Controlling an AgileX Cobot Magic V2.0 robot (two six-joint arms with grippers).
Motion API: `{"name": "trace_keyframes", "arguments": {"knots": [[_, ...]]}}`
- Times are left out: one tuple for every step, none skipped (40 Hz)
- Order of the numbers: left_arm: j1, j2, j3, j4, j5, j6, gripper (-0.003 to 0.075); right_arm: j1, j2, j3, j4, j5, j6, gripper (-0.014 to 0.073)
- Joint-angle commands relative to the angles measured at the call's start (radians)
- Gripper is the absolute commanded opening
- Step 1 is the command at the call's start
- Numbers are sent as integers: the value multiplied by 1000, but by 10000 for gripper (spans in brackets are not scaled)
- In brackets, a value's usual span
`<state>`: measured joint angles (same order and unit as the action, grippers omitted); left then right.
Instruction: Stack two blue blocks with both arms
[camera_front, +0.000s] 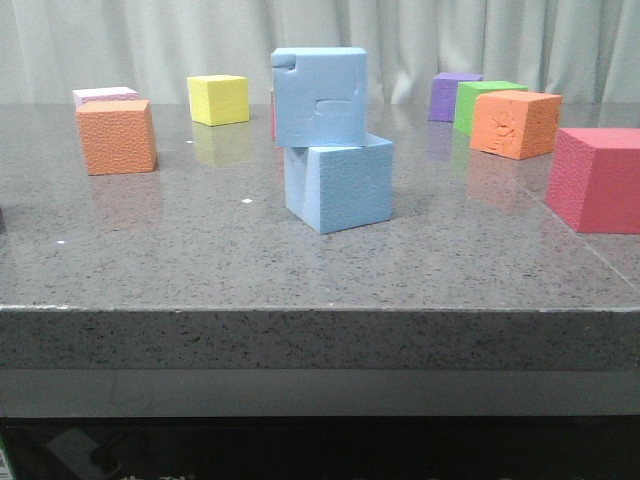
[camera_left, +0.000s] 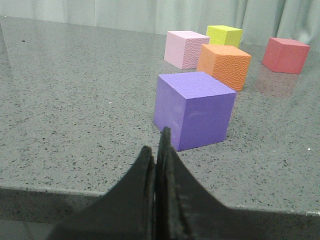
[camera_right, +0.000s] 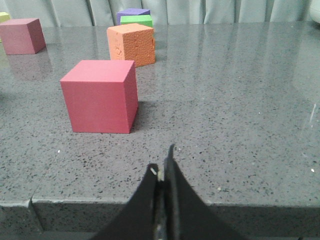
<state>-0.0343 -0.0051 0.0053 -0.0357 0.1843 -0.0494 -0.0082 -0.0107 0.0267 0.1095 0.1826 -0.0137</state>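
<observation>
In the front view the blue block with a chipped corner and a rectangular dent rests on top of the plainer blue block at the middle of the grey table. The top block sits shifted a little to the left. No arm shows in the front view. My left gripper is shut and empty near the table's front edge, with a purple cube just beyond it. My right gripper is shut and empty near the front edge, apart from a red cube. Neither wrist view shows the blue blocks.
Front view: an orange cube, a pink cube and a yellow cube at back left. A purple cube, a green cube, an orange cube and a red cube at right.
</observation>
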Motion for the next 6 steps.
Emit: {"name": "trace_keyframes", "arguments": {"knots": [[2,-25,38,0,-77,-2,-18,1,-19,-1,-8,-74,-2,-71],[2,-25,38,0,-77,-2,-18,1,-19,-1,-8,-74,-2,-71],[2,-25,38,0,-77,-2,-18,1,-19,-1,-8,-74,-2,-71],[2,-25,38,0,-77,-2,-18,1,-19,-1,-8,-74,-2,-71],[2,-25,38,0,-77,-2,-18,1,-19,-1,-8,-74,-2,-71],[2,-25,38,0,-77,-2,-18,1,-19,-1,-8,-74,-2,-71]]}}
